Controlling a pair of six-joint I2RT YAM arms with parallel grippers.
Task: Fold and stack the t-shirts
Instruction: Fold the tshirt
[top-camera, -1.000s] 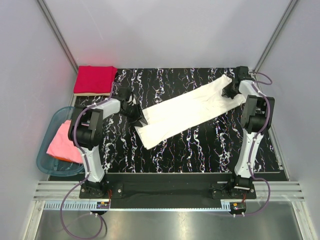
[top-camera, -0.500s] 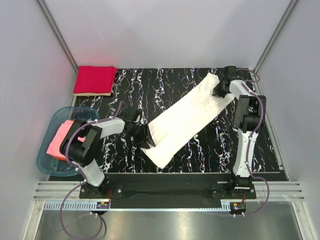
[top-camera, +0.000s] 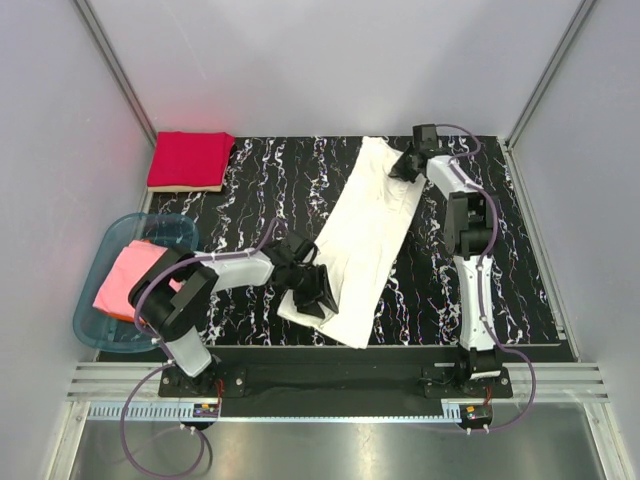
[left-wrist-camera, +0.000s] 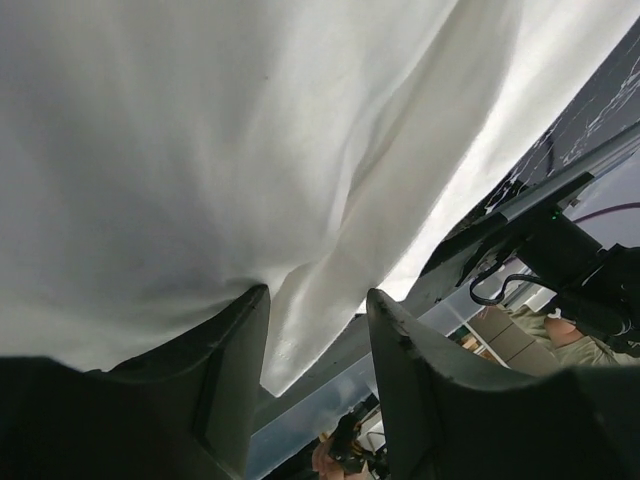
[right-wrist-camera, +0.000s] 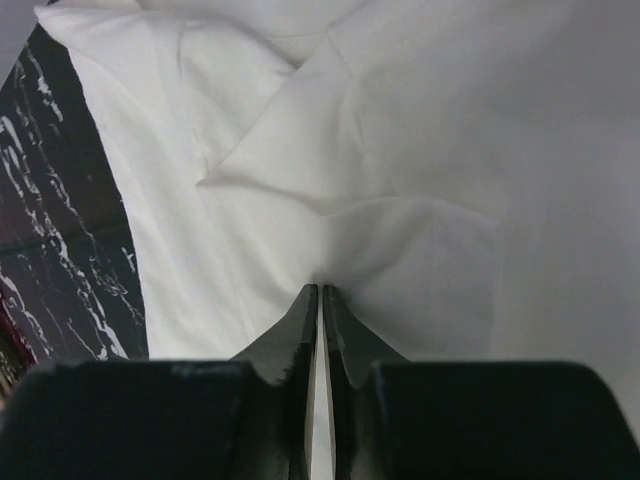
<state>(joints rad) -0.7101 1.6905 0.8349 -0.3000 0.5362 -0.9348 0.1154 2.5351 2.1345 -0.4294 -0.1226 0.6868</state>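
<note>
The white shirt (top-camera: 365, 235) lies on the mat (top-camera: 500, 280) as 1 long narrow strip. Its long axis runs from the far edge of the mat, right of centre, down to the near edge at about the centre, so it leans only slightly off the robot's front-to-back line.

The 2 arms sit at opposite ends of that axis. The right gripper (top-camera: 400, 168) is at the far end, on the strip's right-hand corner. The left gripper (top-camera: 318, 296) is at the near end, on the strip's left edge.

In the right wrist view the fingers (right-wrist-camera: 300, 330) are pressed almost together, with a thin pinch of white cloth caught between them, and the rest of the shirt spreads away ahead of them. In the left wrist view the fingers (left-wrist-camera: 235, 380) stand apart. A loose edge of the cloth sags into the gap, and nothing shows it clamped.

The coming fold probably goes across the long axis, carrying 1 end over onto the other. That would need the strip straight and both ends gripped. The right arm has its end, but the left likely has to close on the near edge first.

The red shirt (top-camera: 188, 158) sits folded at the far left corner. The pink shirt (top-camera: 125, 280) lies in the tub (top-camera: 95, 335) at the left.
</note>
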